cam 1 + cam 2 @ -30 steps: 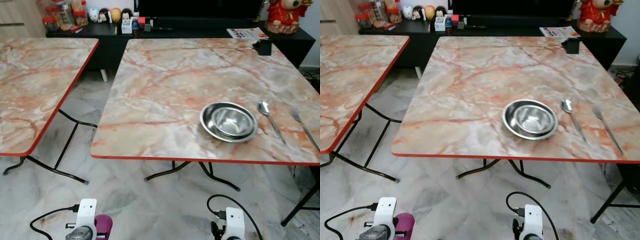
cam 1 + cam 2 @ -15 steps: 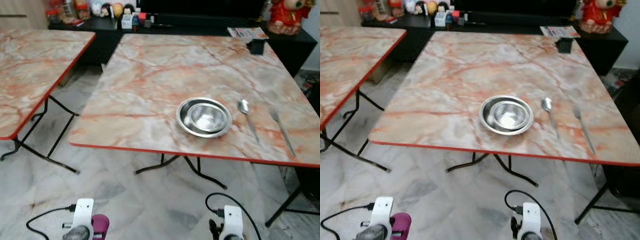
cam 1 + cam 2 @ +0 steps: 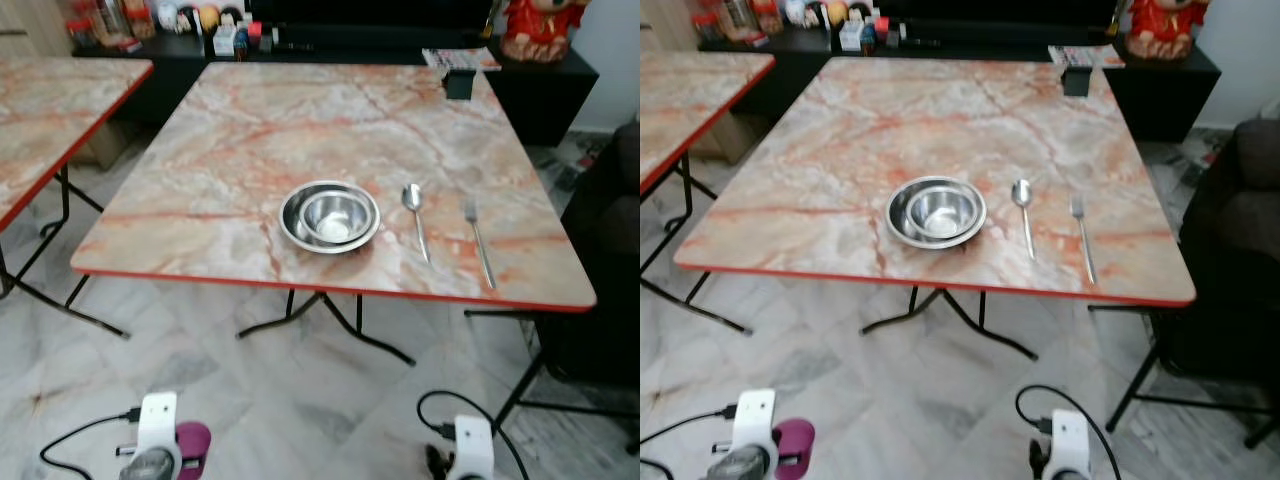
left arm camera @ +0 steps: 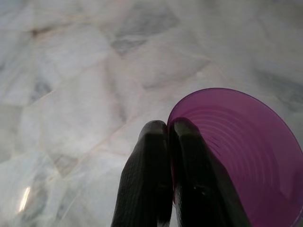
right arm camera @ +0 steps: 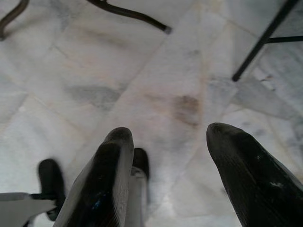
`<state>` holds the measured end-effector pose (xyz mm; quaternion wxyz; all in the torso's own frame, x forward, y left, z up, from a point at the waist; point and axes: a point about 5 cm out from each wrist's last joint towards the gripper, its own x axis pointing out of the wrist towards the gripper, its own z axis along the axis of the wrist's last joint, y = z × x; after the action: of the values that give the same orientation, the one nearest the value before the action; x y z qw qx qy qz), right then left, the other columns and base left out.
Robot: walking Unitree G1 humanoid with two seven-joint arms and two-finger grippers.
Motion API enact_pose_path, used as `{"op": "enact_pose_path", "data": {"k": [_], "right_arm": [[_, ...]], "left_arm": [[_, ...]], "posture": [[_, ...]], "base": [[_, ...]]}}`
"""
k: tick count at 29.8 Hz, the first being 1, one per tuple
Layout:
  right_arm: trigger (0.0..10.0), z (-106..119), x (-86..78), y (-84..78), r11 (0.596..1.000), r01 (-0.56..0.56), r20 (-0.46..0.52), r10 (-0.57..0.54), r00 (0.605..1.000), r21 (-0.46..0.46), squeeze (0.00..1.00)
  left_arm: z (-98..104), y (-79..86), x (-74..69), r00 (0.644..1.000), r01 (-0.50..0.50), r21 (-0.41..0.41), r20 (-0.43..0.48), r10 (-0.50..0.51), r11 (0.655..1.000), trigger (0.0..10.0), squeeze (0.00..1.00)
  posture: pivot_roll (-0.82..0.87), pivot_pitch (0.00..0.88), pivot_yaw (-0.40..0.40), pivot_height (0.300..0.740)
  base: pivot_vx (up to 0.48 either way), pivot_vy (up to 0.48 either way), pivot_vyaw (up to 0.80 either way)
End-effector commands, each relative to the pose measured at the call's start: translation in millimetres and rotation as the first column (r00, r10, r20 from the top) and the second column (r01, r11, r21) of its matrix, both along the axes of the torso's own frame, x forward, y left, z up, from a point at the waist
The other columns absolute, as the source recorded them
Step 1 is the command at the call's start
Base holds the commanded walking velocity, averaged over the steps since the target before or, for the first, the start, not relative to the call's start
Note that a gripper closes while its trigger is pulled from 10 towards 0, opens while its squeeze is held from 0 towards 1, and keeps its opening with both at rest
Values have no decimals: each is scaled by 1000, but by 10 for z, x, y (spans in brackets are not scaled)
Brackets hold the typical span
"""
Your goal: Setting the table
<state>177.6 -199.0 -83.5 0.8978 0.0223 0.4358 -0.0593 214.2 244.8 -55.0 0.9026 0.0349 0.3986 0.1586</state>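
While steel bowl [image 3: 329, 216] sits empty, left jaws [image 4: 168, 142] pinch purple cup [image 4: 246, 151].

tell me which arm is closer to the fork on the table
Right. The right arm hangs low almost straight below the fork, short of the table edge. The left arm, holding a purple cup, hangs low far off on the bowl's other side.

Second marble-topped table [image 3: 60, 100] at left, black sideboard [image 3: 380, 50] with red figurine [image 3: 535, 25] behind, dark chair [image 3: 1240, 230] at right
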Motion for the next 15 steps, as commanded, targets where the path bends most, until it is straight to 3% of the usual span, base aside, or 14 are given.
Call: {"op": "enact_pose_path", "data": {"k": [1,3,4,6,7,10,13,14,15], "right_arm": [[10000,-15,-13,53,1000,-9,-10,9,1000,12,0],[10000,-15,-11,55,1000,-10,-10,10,1000,13,0],[10000,-15,-10,58,1000,-13,-10,13,1000,13,0],[10000,-15,-10,58,1000,-15,-11,15,1000,13,0],[10000,-16,-11,58,1000,-16,-11,16,1000,13,0],[10000,-15,-9,59,1000,-20,-11,20,1000,12,0],[10000,-14,-6,57,1000,-20,-12,20,1000,12,0],[10000,-12,-2,56,1000,-23,-11,23,1000,11,0],[10000,-10,0,55,1000,-24,-11,24,1000,11,0]], "left_arm": [[72,214,-12,996,-85,78,25,83,993,10000,0],[137,343,-2,989,-145,131,53,139,981,10000,0],[237,506,20,977,-209,213,90,194,955,10000,0],[361,674,47,959,-277,290,140,246,916,10000,0],[527,863,87,933,-352,363,209,293,863,10000,0],[839,1124,177,879,-462,437,344,331,772,10000,0],[1188,1287,323,845,-506,519,460,274,689,10000,0],[1469,1362,441,792,-561,524,564,232,641,10000,0],[1577,1382,483,771,-580,525,601,212,623,10000,0]], "posture": [[12,121,-14,740],[16,122,-18,740],[19,124,-19,740],[22,124,-20,740],[22,123,-21,740],[26,124,-24,740],[29,123,-26,740],[29,123,-27,740],[29,123,-28,740]], "base": [[0,0,0],[0,0,0],[0,0,0],[0,0,0],[0,0,0],[0,0,0],[0,0,0],[0,0,0],[0,0,0]]}}
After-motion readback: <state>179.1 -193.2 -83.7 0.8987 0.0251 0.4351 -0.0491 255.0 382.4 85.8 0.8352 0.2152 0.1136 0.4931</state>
